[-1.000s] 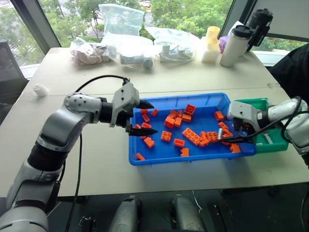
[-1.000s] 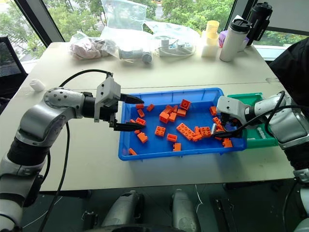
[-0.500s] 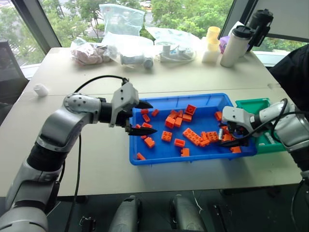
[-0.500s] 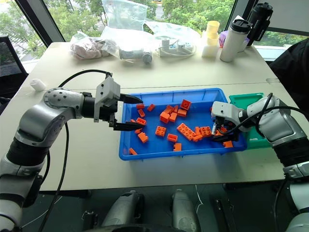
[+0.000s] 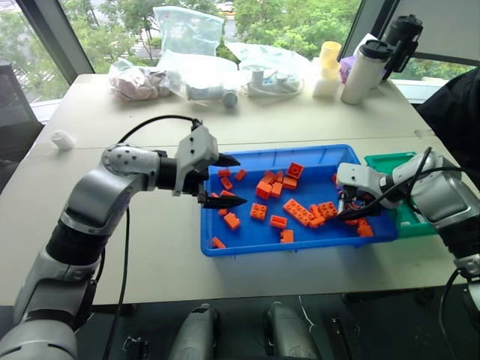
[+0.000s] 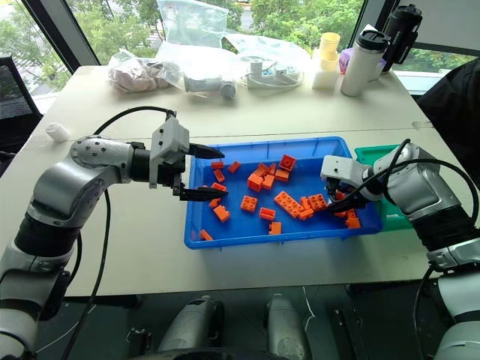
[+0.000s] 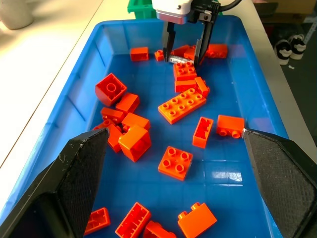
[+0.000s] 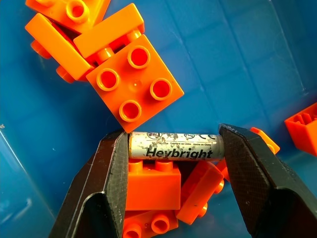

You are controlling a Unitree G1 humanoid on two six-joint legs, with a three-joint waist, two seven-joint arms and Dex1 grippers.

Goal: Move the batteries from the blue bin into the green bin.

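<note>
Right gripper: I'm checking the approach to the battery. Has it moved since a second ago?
Yes. The right gripper has moved down, lower in the blue bin, its fingers now closed end to end on a battery.

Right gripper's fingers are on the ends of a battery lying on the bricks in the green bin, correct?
Wrong bin. The right gripper has its fingers on the ends of the battery, which lies on orange bricks in the blue bin, as the right wrist view shows. The green bin stands beside it.
</note>
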